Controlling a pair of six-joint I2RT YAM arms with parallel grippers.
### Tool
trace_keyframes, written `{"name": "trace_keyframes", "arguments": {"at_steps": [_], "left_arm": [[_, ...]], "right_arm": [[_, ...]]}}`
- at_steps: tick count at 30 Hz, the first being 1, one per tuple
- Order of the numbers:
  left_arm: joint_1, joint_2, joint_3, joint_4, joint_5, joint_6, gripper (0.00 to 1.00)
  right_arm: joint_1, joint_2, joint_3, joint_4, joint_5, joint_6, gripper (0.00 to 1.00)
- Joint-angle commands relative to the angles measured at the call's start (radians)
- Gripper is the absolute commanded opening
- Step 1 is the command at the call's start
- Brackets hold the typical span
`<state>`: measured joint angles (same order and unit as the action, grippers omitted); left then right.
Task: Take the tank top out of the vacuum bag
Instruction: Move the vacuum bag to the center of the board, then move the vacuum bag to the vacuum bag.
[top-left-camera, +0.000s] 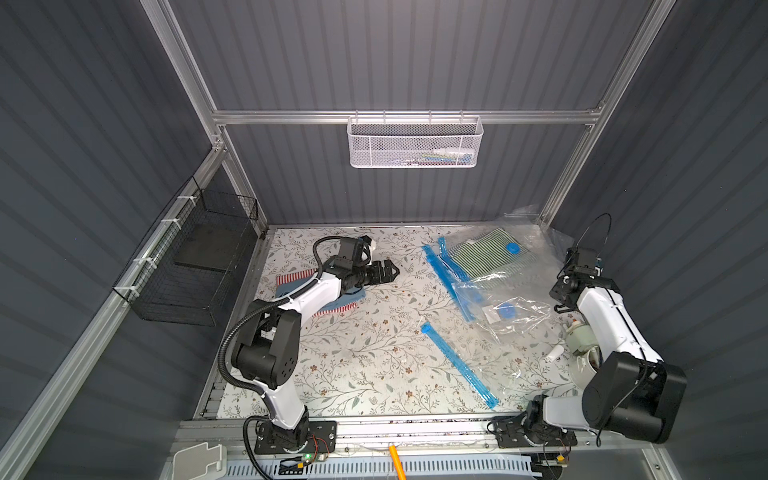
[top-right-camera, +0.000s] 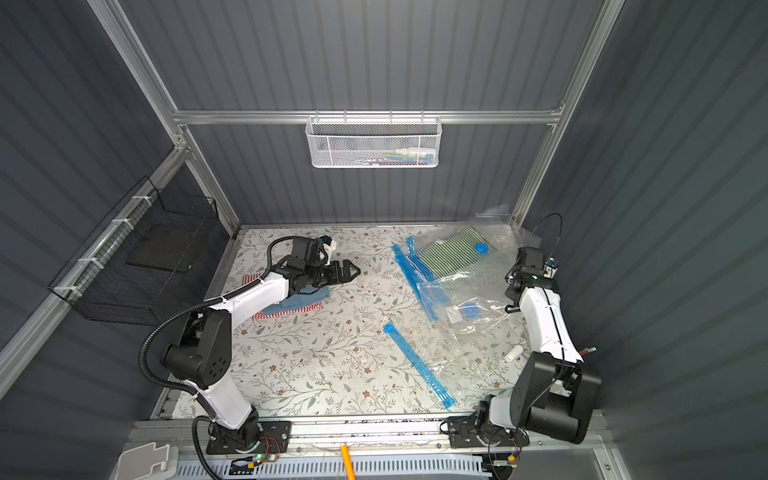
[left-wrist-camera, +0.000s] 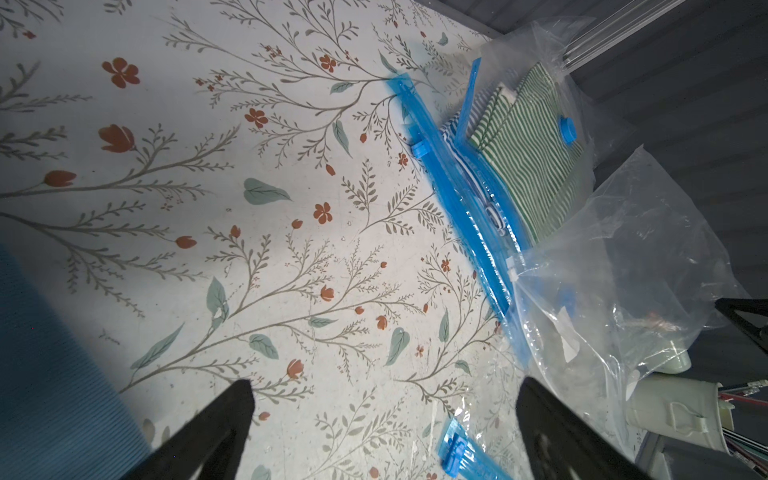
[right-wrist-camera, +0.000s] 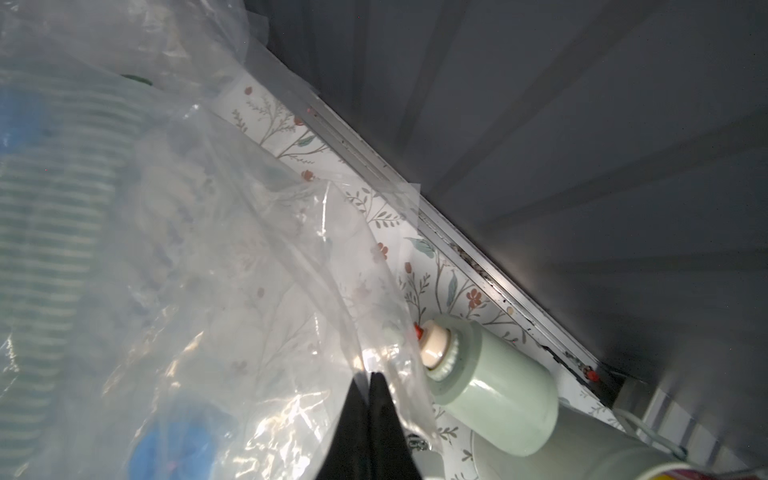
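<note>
Clear vacuum bag (right-wrist-camera: 249, 270): thin plastic film, looked glossy and crinkled.
Blue zip strip (left-wrist-camera: 469, 199): ribbed translucent plastic, shone.
Green-and-white striped tank top (left-wrist-camera: 523, 153): soft cloth, appeared matt.
Floral tabletop (left-wrist-camera: 208, 249): smooth printed sheet, matt.
White mesh basket (top-left-camera: 415, 145): perforated painted metal.
Pale green cylinder (right-wrist-camera: 490, 399): smooth satin plastic.

The left arm (top-left-camera: 316, 291) covers the middle of the folded clothes (top-left-camera: 338, 309) at centre left in both top views. The contents of the white mesh basket (top-left-camera: 415, 143), upper centre, are too small to tell. The right gripper (right-wrist-camera: 369, 376) is mostly hidden behind its wrist there. In the right wrist view its fingers are cut off by the frame edge, and the tank top (right-wrist-camera: 45, 199) blurs behind vacuum bag (right-wrist-camera: 249, 232) film. The pale green pump (top-left-camera: 579, 336), lower right, lies half under the right arm (top-left-camera: 611, 320).
</note>
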<state>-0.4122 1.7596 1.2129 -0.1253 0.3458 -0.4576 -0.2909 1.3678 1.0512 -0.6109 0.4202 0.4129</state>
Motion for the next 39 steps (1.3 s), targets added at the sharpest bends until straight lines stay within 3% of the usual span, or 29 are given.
{"name": "trace_keyframes", "arguments": {"at_steps": [1,3,4,11,15,20,23,28,30,33,39], "left_arm": [[-0.007,0.021,0.033,0.002,0.024,0.000,1.00],[-0.007,0.023,0.033,0.007,0.025,-0.006,1.00],[-0.007,0.029,0.033,0.011,0.025,-0.007,1.00],[-0.027,0.111,0.098,0.006,0.028,-0.015,1.00],[-0.049,0.163,0.150,0.006,0.023,-0.022,1.00],[-0.074,0.143,0.148,0.028,-0.008,-0.033,1.00],[-0.083,0.102,0.108,0.055,-0.050,-0.042,1.00],[-0.083,0.027,0.026,0.100,-0.082,-0.056,1.00],[-0.083,0.011,0.010,0.104,-0.083,-0.055,1.00],[-0.083,-0.003,-0.004,0.099,-0.082,-0.047,1.00],[-0.083,-0.012,-0.036,0.111,-0.088,-0.044,1.00]], "right_arm": [[-0.004,-0.003,0.020,-0.025,-0.020,0.006,0.50],[-0.002,-0.005,0.029,-0.038,-0.017,0.004,0.95],[-0.001,-0.017,0.025,-0.040,-0.022,0.003,0.99],[0.096,-0.168,-0.024,0.000,-0.144,-0.015,0.99],[0.254,-0.165,0.007,0.019,-0.216,-0.028,0.99],[0.395,0.057,0.179,-0.005,-0.278,-0.081,0.99],[0.457,0.221,0.314,-0.028,-0.255,-0.143,0.97],[0.499,0.435,0.502,-0.064,-0.238,-0.222,0.82],[0.521,0.509,0.554,-0.074,-0.206,-0.274,0.70],[0.549,0.586,0.619,-0.107,-0.205,-0.332,0.63],[0.609,0.657,0.631,-0.104,-0.196,-0.397,0.59]]}}
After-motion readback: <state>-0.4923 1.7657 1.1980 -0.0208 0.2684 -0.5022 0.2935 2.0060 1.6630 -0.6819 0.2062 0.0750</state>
